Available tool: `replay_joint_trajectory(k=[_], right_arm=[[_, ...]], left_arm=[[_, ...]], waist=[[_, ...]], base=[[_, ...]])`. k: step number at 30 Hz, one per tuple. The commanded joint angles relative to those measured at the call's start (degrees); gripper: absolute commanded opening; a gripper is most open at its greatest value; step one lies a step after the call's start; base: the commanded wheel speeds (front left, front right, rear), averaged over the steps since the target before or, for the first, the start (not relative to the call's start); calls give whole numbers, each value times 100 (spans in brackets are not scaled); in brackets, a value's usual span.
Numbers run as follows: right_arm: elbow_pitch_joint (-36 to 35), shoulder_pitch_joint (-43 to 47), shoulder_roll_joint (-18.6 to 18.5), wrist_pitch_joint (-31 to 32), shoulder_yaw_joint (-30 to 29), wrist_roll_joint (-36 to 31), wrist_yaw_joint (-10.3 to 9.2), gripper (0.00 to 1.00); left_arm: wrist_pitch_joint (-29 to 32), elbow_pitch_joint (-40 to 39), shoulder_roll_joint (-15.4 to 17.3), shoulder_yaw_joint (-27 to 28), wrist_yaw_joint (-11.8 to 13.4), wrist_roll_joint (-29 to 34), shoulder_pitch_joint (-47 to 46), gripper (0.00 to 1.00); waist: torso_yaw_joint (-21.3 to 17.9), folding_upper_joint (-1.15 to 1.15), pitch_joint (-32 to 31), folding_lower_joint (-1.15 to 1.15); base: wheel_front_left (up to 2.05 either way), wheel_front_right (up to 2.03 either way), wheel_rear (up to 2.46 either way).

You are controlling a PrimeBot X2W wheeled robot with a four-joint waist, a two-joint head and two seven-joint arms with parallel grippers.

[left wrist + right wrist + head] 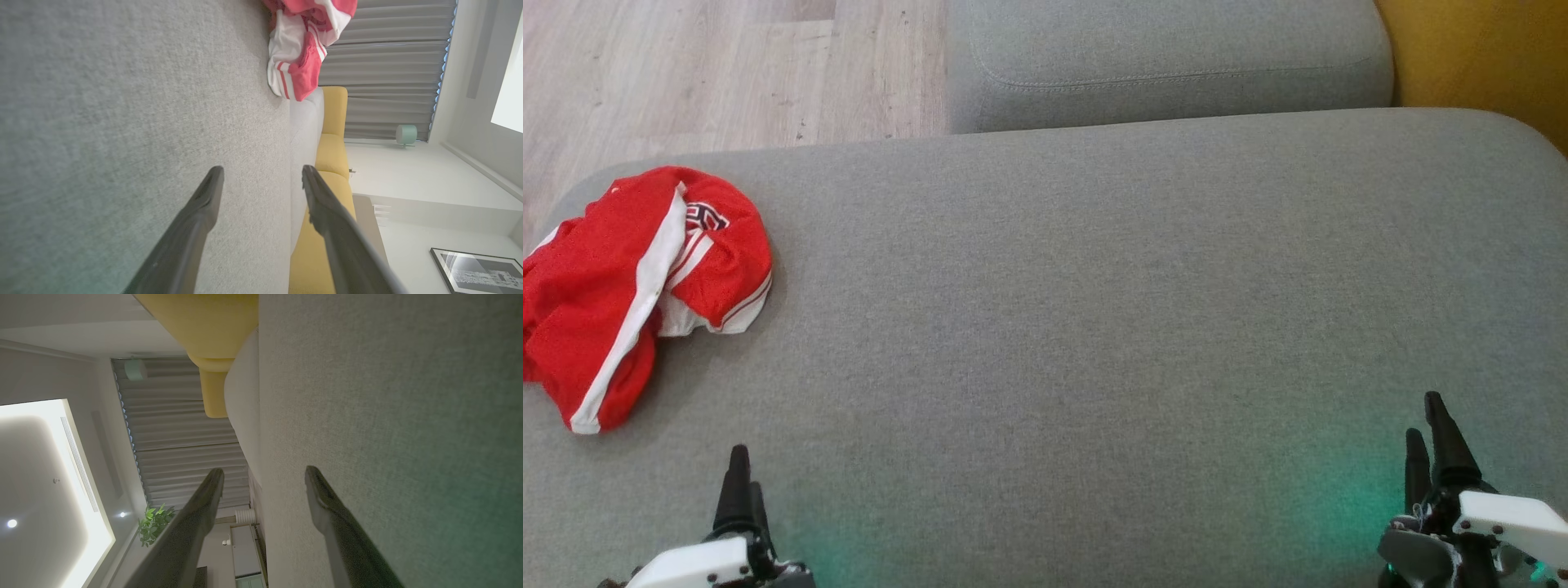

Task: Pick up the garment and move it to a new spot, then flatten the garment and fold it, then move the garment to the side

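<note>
Garment (637,286) lies crumpled at ten o'clock on the grey cushion (1094,327), right at its edge. My jaws stand spread and empty at seven and five o'clock. I judge a clumsy left reach could shove it onto the floor (727,65).

Soft, even daylight covers the grey seat (1094,310) in the head view. The garment (645,278) at its left edge casts a thin shadow. Green glow tints the seat toward its near edge. The lit ceiling panel (510,81) is blown out in the bright left wrist view and glares in the dimmer right wrist view. Both wrist views look slightly soft.
</note>
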Motion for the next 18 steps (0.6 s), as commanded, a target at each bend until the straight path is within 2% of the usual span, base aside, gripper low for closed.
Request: replay_joint_trajectory(k=[1,12,18], right_arm=[[-220,-178,-24,-75,18,-91,5,100],[-464,-170,-29,-261,0,-858,9,100],[-644,-142,-32,-363,46,-1329,11,100]], left_arm=[[-75,-243,28,-17,-5,83,-201,100],[-263,-496,31,-90,-5,496,-180,100],[-365,-684,33,-164,27,917,-197,100]], waist=[[0,0,-1,0],[2,0,-1,0],[10,0,3,0]], base=[[0,0,0],[0,0,0],[0,0,0]])
